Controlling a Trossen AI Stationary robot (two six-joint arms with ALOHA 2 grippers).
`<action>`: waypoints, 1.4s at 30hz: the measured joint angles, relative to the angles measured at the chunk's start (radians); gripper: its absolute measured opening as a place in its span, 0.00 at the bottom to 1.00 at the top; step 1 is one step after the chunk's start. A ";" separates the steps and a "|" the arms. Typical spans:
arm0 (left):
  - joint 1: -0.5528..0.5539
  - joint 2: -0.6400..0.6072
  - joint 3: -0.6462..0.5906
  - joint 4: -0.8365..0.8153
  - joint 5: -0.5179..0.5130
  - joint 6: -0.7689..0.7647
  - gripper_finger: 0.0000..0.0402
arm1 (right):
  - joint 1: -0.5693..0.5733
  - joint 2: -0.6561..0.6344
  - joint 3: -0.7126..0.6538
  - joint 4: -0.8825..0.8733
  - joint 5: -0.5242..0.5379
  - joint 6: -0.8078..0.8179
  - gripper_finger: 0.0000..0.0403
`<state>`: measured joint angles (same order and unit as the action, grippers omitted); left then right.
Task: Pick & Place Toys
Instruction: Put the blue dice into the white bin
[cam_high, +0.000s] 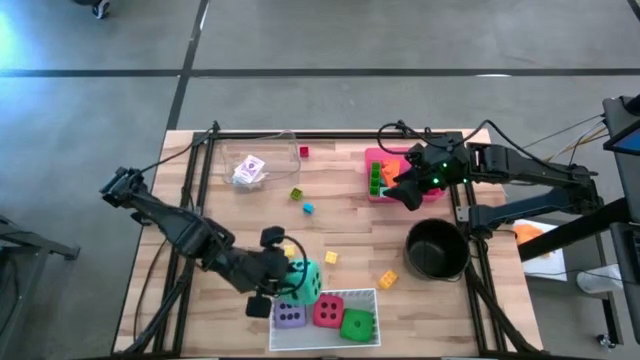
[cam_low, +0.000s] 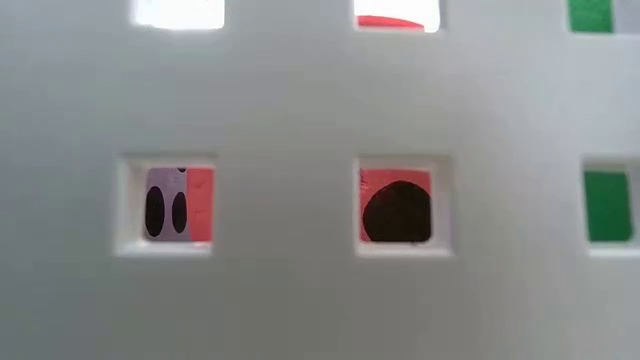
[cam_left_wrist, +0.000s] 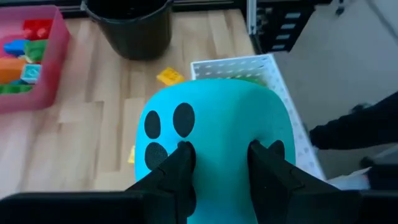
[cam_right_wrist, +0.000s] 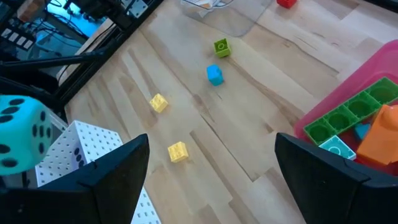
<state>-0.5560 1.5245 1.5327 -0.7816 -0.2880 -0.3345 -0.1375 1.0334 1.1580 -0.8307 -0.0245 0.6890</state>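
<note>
My left gripper (cam_high: 288, 282) is shut on a teal soft die (cam_left_wrist: 217, 112), which hangs over the far left corner of a white perforated tray (cam_high: 372, 296) near the table's front edge. In that tray lie a purple die (cam_high: 291, 316), a red die (cam_high: 328, 312) and a green die (cam_high: 357, 324). Small blocks lie loose on the wood: yellow (cam_right_wrist: 177, 152), blue (cam_right_wrist: 214, 74) and green (cam_right_wrist: 221, 47). My right gripper (cam_right_wrist: 211, 180) stands open, with nothing between its fingers, over a pink tray (cam_high: 372, 158) of blocks at the far right. My left gripper pinches the teal die between its two fingers (cam_left_wrist: 184, 163) by the side that faces the gripper (cam_left_wrist: 219, 163). The soft body bulges out past both fingers and dents in where they press. The fingers slant down from the table's left. The die hangs clear of table and tray (cam_right_wrist: 18, 134).
A black round pot (cam_high: 436, 248) stands right of the white tray. A clear tray (cam_high: 258, 160) with small cards sits at the far left. Another yellow block lies between the pot and the white tray. The low view looks through holes in the white tray's wall (cam_low: 300, 100).
</note>
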 joint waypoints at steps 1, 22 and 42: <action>-0.008 0.004 0.000 0.003 -0.005 -0.015 0.30 | 0.000 0.002 0.000 0.000 0.000 0.000 0.85; -0.099 0.185 0.000 0.044 0.072 -0.112 0.30 | 0.000 0.010 0.000 0.000 -0.001 0.000 0.85; -0.095 0.229 0.000 0.052 0.148 -0.085 0.29 | 0.000 0.010 0.000 0.000 0.000 0.000 0.85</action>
<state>-0.6510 1.7535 1.5330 -0.7292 -0.1404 -0.4194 -0.1375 1.0435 1.1580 -0.8307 -0.0248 0.6888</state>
